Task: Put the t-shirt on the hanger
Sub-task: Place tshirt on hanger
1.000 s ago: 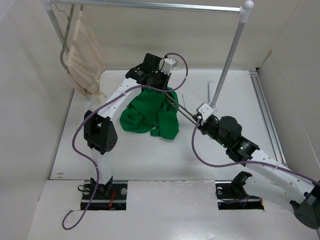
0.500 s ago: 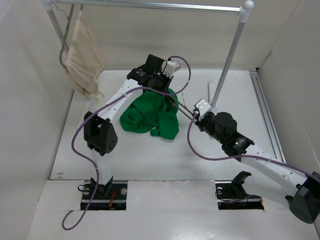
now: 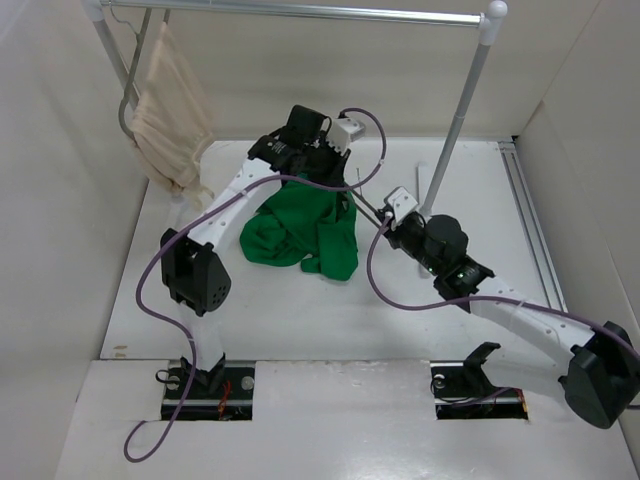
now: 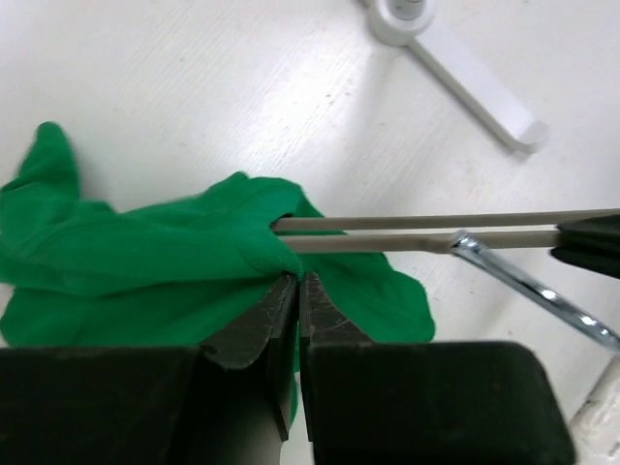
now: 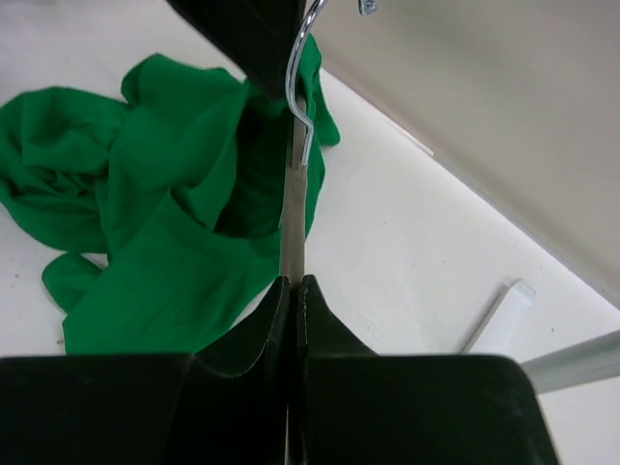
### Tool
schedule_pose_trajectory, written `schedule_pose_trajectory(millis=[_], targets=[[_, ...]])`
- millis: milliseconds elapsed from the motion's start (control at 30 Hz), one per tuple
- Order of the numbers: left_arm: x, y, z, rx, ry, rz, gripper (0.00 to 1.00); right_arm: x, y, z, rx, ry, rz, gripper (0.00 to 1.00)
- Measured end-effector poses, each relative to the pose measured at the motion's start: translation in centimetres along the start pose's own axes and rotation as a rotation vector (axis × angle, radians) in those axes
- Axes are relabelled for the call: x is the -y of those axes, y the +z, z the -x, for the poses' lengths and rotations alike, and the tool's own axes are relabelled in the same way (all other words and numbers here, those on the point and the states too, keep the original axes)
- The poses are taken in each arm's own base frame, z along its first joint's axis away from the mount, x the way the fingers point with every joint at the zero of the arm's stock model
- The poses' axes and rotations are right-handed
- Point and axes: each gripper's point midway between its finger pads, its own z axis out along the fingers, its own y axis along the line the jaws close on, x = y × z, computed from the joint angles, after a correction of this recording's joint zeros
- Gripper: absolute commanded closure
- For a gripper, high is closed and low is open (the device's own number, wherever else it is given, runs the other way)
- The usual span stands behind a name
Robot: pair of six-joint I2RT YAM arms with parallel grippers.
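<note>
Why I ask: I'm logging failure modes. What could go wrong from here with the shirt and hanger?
1. The left claw pinches only a thin fold of the shirt; it could slip out if the hanger pushes in.
2. The shirt is bunched, so the hanger's end may sit in a fold rather than the neck; the pictures do not show which.
3. The right claw grips the thin hanger at one narrow spot, so it might twist.
</note>
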Motion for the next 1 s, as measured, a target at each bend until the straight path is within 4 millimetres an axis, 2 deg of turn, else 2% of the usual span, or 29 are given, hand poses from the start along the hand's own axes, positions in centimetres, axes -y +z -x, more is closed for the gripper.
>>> schedule_pose_trajectory(millis=[233,333,467,600,633,667,700,867,1000], targets=[[1.9,0.0,0.3,0.010,-0.004,-0.073,1.00,1.1,0.8,1.7,0.090,0.018,-0.026,1.00],[2.4,-0.7,0.7,0.026,0.001,-0.090,1.00,1.5,2.0,0.9,0.101,0.034,-0.010,1.00],[3.7,-2.0,1.6,0.057,0.029,-0.137,1.00,1.0,3.7,-1.1,0.088,0.071,0.038,1.00],[5.1,-2.8,1.8,0.072,0.063,-0.207,1.00,0.8,4.7,-1.5,0.141,0.112,0.077,1.00],[5.4,-2.9,1.8,0.072,0.070,-0.223,0.91,0.8,4.9,-1.6,0.155,0.118,0.087,1.00],[5.7,-2.9,1.7,0.070,0.082,-0.238,0.63,0.7,5.1,-1.7,0.168,0.122,0.100,1.00],[5.9,-2.9,1.5,0.069,0.102,-0.251,0.56,0.6,5.3,-1.8,0.176,0.125,0.114,1.00],[6.4,-3.4,0.4,0.037,0.181,-0.277,0.32,-0.7,5.2,-2.8,0.178,0.131,0.177,1.00],[4.2,-5.8,1.0,0.071,0.297,-0.197,0.22,-1.1,4.2,-2.8,0.182,0.106,0.200,1.00]])
